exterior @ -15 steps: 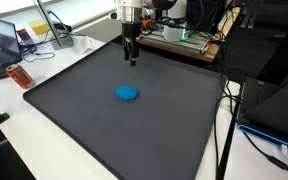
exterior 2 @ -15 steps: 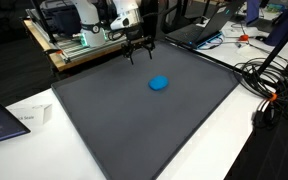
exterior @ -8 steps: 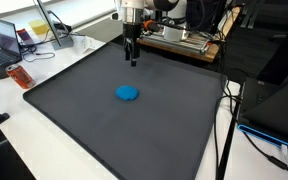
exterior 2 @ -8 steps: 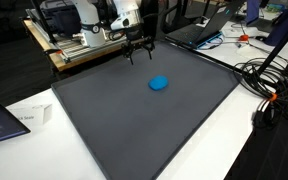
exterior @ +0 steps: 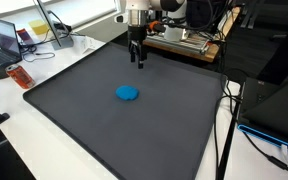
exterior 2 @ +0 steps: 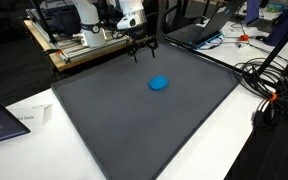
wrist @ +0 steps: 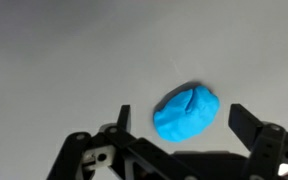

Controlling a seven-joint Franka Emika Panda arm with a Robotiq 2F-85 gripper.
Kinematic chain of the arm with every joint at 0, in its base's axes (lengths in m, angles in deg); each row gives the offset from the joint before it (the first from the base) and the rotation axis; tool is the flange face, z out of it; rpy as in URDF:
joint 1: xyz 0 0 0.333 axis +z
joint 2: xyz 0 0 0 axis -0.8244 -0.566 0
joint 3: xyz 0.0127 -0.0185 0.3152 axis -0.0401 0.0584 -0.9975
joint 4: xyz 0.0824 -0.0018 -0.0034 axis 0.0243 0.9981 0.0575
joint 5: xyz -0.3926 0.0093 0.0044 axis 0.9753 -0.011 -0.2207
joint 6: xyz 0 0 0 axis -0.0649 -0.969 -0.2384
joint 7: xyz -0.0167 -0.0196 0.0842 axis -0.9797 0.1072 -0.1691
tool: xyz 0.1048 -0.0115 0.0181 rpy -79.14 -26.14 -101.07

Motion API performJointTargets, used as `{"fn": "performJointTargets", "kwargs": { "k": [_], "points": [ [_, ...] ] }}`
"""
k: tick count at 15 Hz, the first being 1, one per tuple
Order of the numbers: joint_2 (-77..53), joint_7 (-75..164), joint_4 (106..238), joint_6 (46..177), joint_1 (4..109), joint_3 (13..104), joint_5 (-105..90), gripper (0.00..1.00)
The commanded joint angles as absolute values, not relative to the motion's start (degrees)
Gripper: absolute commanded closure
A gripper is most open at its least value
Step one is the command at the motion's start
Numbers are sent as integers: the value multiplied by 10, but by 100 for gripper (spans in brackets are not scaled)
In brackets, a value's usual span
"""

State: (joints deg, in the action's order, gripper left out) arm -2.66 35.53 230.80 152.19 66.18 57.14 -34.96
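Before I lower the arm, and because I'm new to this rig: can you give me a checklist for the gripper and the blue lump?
1. Jaws open: ok, the gripper stands wide and empty.
2. The blue lump rests on the dark mat: ok.
3. Gripper clear of the lump: ok, it hovers apart, above.
4. Gripper centred over the lump: cannot tell; the wrist view frames it between the fingers, but the exterior views suggest an offset.
5. Cables away from the gripper: ok.
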Motion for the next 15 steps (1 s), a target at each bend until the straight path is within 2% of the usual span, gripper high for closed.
{"fn": "performJointTargets", "kwargs": {
  "k": [1, 10, 12, 13, 15],
  "points": [
    [-16, 265, 2305, 1503, 713, 614, -261, 0],
    [-32, 49, 2218, 1407, 802, 688, -65, 0],
    [-40, 21, 2198, 1380, 809, 686, -46, 0],
    [-43, 6, 2189, 1370, 759, 634, -29, 0],
    [-52, -13, 2176, 1357, 748, 617, -14, 0]
  ]
}}
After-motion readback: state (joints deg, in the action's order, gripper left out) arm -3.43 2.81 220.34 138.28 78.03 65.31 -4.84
